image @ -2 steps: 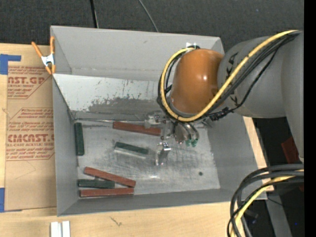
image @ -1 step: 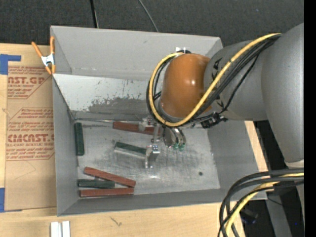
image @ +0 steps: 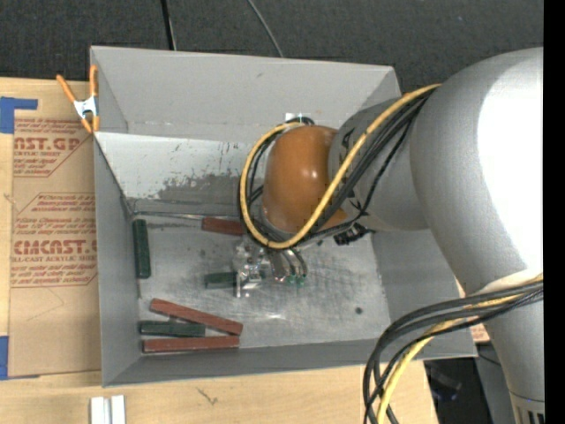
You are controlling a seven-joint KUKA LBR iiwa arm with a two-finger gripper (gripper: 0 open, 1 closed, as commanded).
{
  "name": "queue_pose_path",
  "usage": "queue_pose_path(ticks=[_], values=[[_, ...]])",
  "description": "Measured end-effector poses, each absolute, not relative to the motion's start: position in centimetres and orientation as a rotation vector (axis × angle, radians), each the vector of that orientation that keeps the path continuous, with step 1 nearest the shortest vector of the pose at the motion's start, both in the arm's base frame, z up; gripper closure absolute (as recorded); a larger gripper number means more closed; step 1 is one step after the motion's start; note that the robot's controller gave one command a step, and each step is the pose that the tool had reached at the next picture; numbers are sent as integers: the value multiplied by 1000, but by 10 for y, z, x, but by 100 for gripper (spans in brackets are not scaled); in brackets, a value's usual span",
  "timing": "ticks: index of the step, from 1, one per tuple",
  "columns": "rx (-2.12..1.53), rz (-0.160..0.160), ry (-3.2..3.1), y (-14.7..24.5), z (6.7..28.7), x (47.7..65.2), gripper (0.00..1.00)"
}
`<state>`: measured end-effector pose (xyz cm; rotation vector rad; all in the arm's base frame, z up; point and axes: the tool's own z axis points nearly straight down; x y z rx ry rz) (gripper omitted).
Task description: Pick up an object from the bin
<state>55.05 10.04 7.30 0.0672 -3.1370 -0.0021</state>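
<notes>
The robot's broad silver arm (image: 477,175), strung with yellow and black cables (image: 415,343), reaches into the grey metal bin (image: 371,316) from the right. Its orange wrist cover (image: 296,184) hangs above the gripper (image: 260,274), which sits low over the middle of the bin floor. From here I cannot tell whether the gripper is clenched or released. Just beside it, toward the left wall, a short dark green stick (image: 218,281) lies flat on the metal, its near end at or against the gripper. The stick looks light, stiff and smooth, and likely to skid on the bare floor. The best hold is probably across its narrow width, near the middle. A longer green stick (image: 141,247) lies along the left wall and a red-brown stick (image: 221,226) by the back wall, while three more sticks (image: 190,329) are heaped in the front-left corner.
</notes>
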Motion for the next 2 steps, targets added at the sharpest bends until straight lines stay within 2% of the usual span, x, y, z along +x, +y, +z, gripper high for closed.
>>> queue_pose_path(ticks=[1,2], values=[[67,-2,-3137,100,73,551,100],[172,-1,-3149,71,271,573,100]])
